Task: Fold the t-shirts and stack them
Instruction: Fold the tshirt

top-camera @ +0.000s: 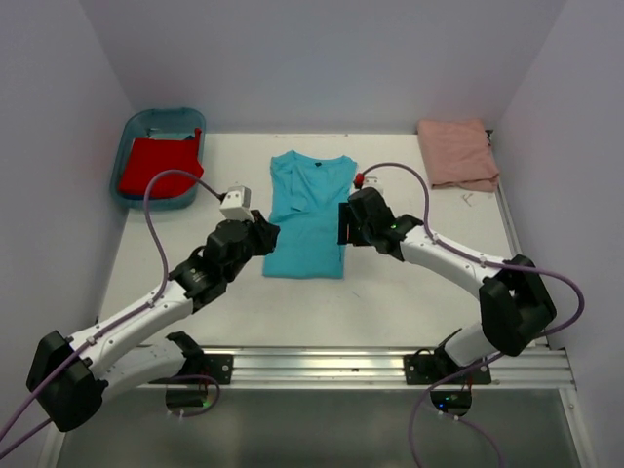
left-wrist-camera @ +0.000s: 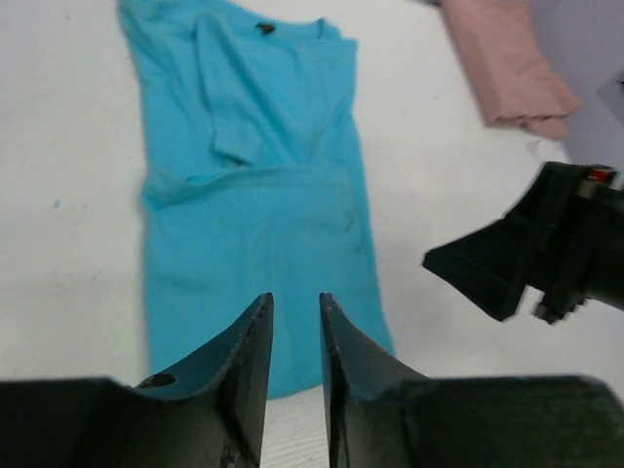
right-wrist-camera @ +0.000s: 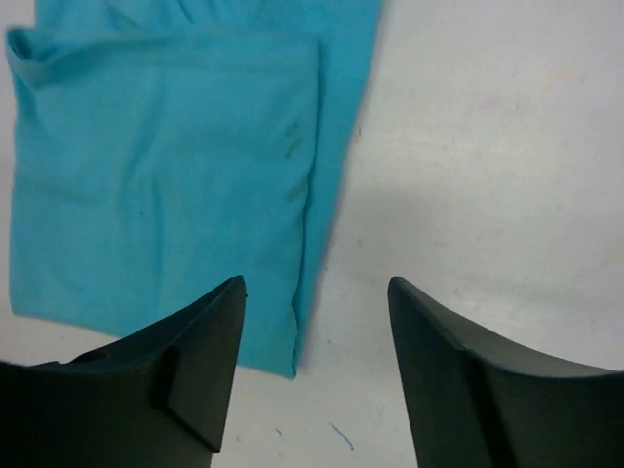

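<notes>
**Nothing gripped on either side**

The turquoise t-shirt (top-camera: 307,219) lies partly folded at the middle of the table (top-camera: 390,302). The left hand (left-wrist-camera: 295,302) hovers at its left edge, fingers slightly parted. The right hand (right-wrist-camera: 317,283) hovers at its right edge, spread wide. The pink t-shirt (top-camera: 458,154) lies far right, and the red t-shirt (top-camera: 159,166) is in the blue tub (top-camera: 130,132).

Bright, even light from above; soft faint shadows on the table (top-camera: 390,302); slight blur in both wrist views

Legible text: none; the turquoise t-shirt (left-wrist-camera: 253,224) carries a small dark neck label (left-wrist-camera: 264,27), too small to read, and faint marks (right-wrist-camera: 291,136) on its folded front, possibly print or stains.
</notes>
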Available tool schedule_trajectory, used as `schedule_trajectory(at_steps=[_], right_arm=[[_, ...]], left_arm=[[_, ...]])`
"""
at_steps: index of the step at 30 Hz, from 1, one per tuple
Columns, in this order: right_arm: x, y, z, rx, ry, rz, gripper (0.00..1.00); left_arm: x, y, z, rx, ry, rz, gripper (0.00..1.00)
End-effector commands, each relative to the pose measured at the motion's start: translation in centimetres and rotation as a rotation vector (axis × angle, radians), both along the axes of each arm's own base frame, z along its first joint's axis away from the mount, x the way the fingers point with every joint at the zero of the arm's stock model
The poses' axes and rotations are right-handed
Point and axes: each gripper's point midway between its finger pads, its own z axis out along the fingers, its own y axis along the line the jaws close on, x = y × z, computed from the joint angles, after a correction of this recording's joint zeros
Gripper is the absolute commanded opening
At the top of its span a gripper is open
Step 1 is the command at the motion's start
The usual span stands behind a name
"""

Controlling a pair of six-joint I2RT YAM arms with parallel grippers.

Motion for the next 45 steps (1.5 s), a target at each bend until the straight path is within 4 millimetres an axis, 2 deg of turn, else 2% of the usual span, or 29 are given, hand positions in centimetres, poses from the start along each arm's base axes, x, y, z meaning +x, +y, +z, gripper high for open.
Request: schedule_trajectory(at_steps=[1, 3, 6, 11, 14, 16, 18, 19, 23, 24, 34, 37, 39, 40, 42, 43, 45], right_arm=[[-2.9, 0.6, -1.6, 0.082, 0.064, 0.051, 0.67], [-4.5, 0.6, -2.0, 0.127, 0.090, 0.081, 0.74], [-6.1, 0.6, -2.4, 0.177, 0.106, 0.099, 0.77], [-7.5, 1.0, -2.9, 0.256, 0.136, 0.106, 0.77], [-8.7, 2.7, -3.4, 0.367, 0.170, 0.149, 0.76], [-9.4, 3.7, -3.7, 0.435, 0.209, 0.162, 0.76], [-9.5, 4.2, -4.1, 0.484, 0.208, 0.165, 0.76], [-9.7, 4.3, -4.3, 0.502, 0.222, 0.156, 0.76], [-10.0, 4.1, -6.0, 0.505, 0.251, 0.119, 0.75], [-9.9, 3.9, -6.3, 0.499, 0.253, 0.108, 0.75], [-9.0, 3.1, -9.1, 0.432, 0.266, 0.038, 0.68], [-8.8, 3.0, -9.7, 0.422, 0.268, 0.026, 0.60], [-8.7, 2.9, -10.1, 0.414, 0.264, 0.024, 0.50], [-8.5, 2.8, -10.2, 0.408, 0.257, 0.017, 0.41], [-8.3, 2.6, -10.6, 0.396, 0.248, 0.011, 0.33], [-8.3, 2.4, -11.0, 0.382, 0.248, 0.008, 0.20], [-8.0, 2.1, -11.3, 0.369, 0.234, -0.004, 0.10]], left_arm=[[-2.4, 4.3, -8.2, 0.255, 0.234, 0.093, 0.32], [-3.6, 4.5, -10.7, 0.268, 0.278, 0.064, 0.36], [-4.5, 4.0, -12.2, 0.226, 0.285, 0.027, 0.40], [-5.4, 3.6, -13.6, 0.188, 0.292, -0.022, 0.43], [-6.2, 3.3, -14.8, 0.163, 0.318, -0.078, 0.45], [-6.0, 3.3, -15.1, 0.098, 0.301, -0.098, 0.47], [-6.8, 2.7, -15.8, 0.031, 0.325, -0.166, 0.47], [-6.3, 3.5, -16.0, 0.010, 0.330, -0.144, 0.47], [-6.5, 3.4, -16.9, -0.027, 0.368, -0.178, 0.48], [-6.5, 3.5, -17.7, -0.024, 0.393, -0.178, 0.48], [-5.1, 3.6, -19.6, -0.065, 0.456, -0.170, 0.45], [-4.7, 3.9, -20.1, -0.053, 0.468, -0.152, 0.42], [-4.6, 3.9, -20.5, -0.052, 0.474, -0.151, 0.40], [-4.5, 3.9, -20.6, -0.051, 0.476, -0.149, 0.39], [-4.5, 3.9, -21.2, -0.047, 0.483, -0.146, 0.35], [-4.4, 4.0, -21.3, -0.048, 0.482, -0.143, 0.34], [-4.5, 4.0, -21.7, -0.048, 0.484, -0.142, 0.29]])
